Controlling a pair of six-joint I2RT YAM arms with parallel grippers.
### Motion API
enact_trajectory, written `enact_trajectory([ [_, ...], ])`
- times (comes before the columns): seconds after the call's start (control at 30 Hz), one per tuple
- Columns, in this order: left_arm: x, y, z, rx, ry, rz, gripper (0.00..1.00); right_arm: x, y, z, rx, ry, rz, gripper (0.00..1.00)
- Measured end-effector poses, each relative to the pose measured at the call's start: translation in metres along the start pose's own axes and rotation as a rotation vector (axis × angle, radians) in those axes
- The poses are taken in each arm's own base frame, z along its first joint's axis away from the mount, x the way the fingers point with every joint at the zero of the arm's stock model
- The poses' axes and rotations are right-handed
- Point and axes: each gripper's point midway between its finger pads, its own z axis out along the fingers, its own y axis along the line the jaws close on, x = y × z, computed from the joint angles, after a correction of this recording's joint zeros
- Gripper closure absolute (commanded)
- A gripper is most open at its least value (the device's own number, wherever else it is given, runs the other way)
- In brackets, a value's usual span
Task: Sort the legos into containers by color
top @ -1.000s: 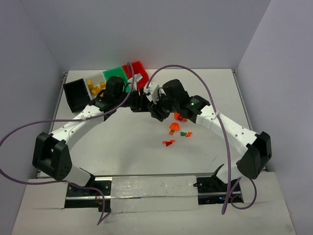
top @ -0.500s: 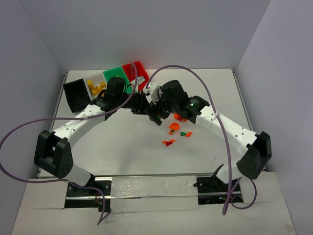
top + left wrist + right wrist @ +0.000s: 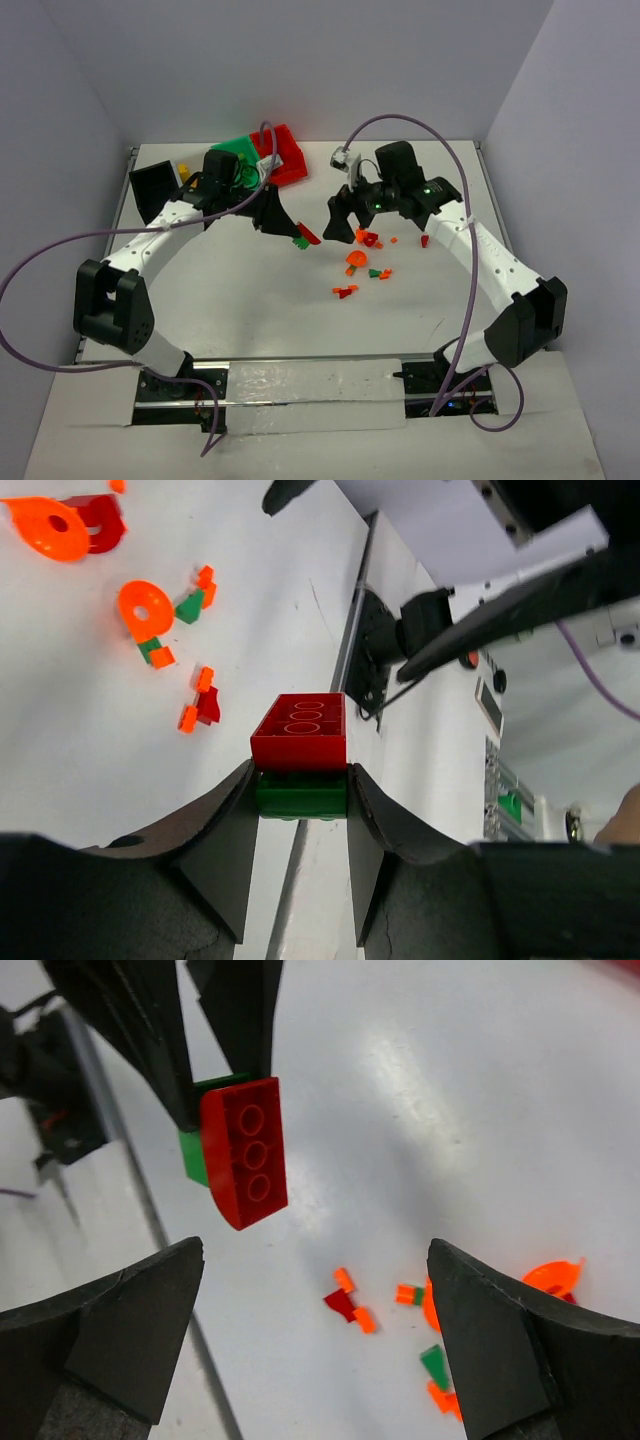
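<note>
My left gripper (image 3: 296, 234) is shut on a green brick (image 3: 300, 792) with a red brick (image 3: 300, 730) stuck on top, held above the table. The pair also shows in the right wrist view, red (image 3: 245, 1150) over green (image 3: 194, 1156). My right gripper (image 3: 343, 221) is wide open and empty, just right of the pair (image 3: 304, 238). Loose legos lie below it: orange discs (image 3: 354, 259), a green and orange bit (image 3: 378, 272), a red and orange bit (image 3: 344, 291). The black bin (image 3: 152, 190), green bin (image 3: 235, 150) and red bin (image 3: 283, 152) stand at the back left. The white bin is mostly hidden behind my left arm.
A small red piece (image 3: 424, 241) and an orange bit (image 3: 394, 238) lie under my right arm. A yellow piece (image 3: 183, 168) shows between the black and green bins. Purple cables arch over both arms. White walls close in the table on three sides.
The two grippers were together at the middle; now my right gripper has drawn back to the right, open. The left gripper has kept the red and green pair, still joined.
</note>
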Motion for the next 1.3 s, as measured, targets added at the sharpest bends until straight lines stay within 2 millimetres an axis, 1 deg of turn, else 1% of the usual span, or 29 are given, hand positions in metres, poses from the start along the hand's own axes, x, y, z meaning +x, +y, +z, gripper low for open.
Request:
enact_trajectory([
  [0.07, 0.003, -0.003, 0.0, 0.022, 0.012, 0.022, 1.0, 0.002, 0.008, -0.003, -0.063, -0.002, 0.028, 0.01],
  [0.2, 0.004, -0.011, -0.001, 0.051, 0.013, 0.076, 1.0, 0.002, 0.034, -0.005, -0.207, -0.007, 0.072, 0.02],
  [0.3, 0.002, -0.023, -0.004, 0.068, 0.005, 0.129, 1.0, 0.002, 0.048, -0.003, -0.302, -0.005, 0.11, 0.02],
  [0.37, 0.0, -0.035, -0.006, 0.082, -0.004, 0.174, 1.0, 0.005, 0.052, 0.001, -0.353, 0.006, 0.143, 0.03],
  [0.5, -0.001, -0.059, -0.008, 0.113, -0.013, 0.245, 1.0, 0.011, 0.052, 0.01, -0.401, 0.032, 0.199, 0.05],
  [0.6, 0.0, -0.067, -0.005, 0.124, -0.011, 0.282, 1.0, 0.009, 0.057, 0.01, -0.431, 0.031, 0.221, 0.12],
  [0.67, 0.002, -0.07, -0.001, 0.13, -0.004, 0.292, 1.0, 0.007, 0.06, 0.009, -0.451, 0.023, 0.222, 0.21],
  [0.7, 0.003, -0.07, 0.0, 0.129, -0.002, 0.296, 1.0, 0.006, 0.062, 0.008, -0.459, 0.023, 0.23, 0.23],
  [0.73, 0.004, -0.07, 0.001, 0.127, 0.0, 0.299, 1.0, 0.006, 0.063, 0.007, -0.468, 0.022, 0.234, 0.29],
  [0.77, 0.004, -0.07, 0.002, 0.125, 0.0, 0.304, 1.0, 0.005, 0.065, 0.007, -0.475, 0.019, 0.234, 0.29],
  [0.87, 0.004, -0.069, 0.003, 0.119, 0.001, 0.307, 1.0, 0.003, 0.068, 0.005, -0.495, 0.013, 0.235, 0.4],
  [1.03, 0.004, -0.065, 0.004, 0.101, -0.002, 0.306, 0.99, 0.001, 0.073, 0.004, -0.524, 0.006, 0.23, 0.62],
  [1.07, 0.004, -0.064, 0.004, 0.097, -0.001, 0.302, 0.95, 0.001, 0.074, 0.003, -0.53, 0.003, 0.225, 0.67],
  [1.1, 0.004, -0.064, 0.004, 0.098, -0.001, 0.3, 0.88, 0.0, 0.074, 0.003, -0.531, 0.0, 0.218, 0.76],
  [1.13, 0.004, -0.064, 0.004, 0.098, 0.0, 0.299, 0.77, 0.0, 0.074, 0.003, -0.532, -0.002, 0.214, 0.85],
  [1.17, 0.005, -0.064, 0.004, 0.097, 0.0, 0.3, 0.61, 0.0, 0.074, 0.003, -0.532, -0.002, 0.214, 0.92],
  [1.2, 0.005, -0.064, 0.004, 0.097, 0.0, 0.3, 0.48, 0.0, 0.074, 0.003, -0.532, -0.002, 0.214, 0.97],
  [1.23, 0.005, -0.064, 0.004, 0.095, 0.001, 0.299, 0.43, 0.0, 0.074, 0.003, -0.532, -0.001, 0.216, 1.0],
  [1.3, 0.007, -0.063, 0.004, 0.093, 0.008, 0.297, 0.37, -0.001, 0.074, 0.004, -0.527, -0.003, 0.219, 1.0],
])
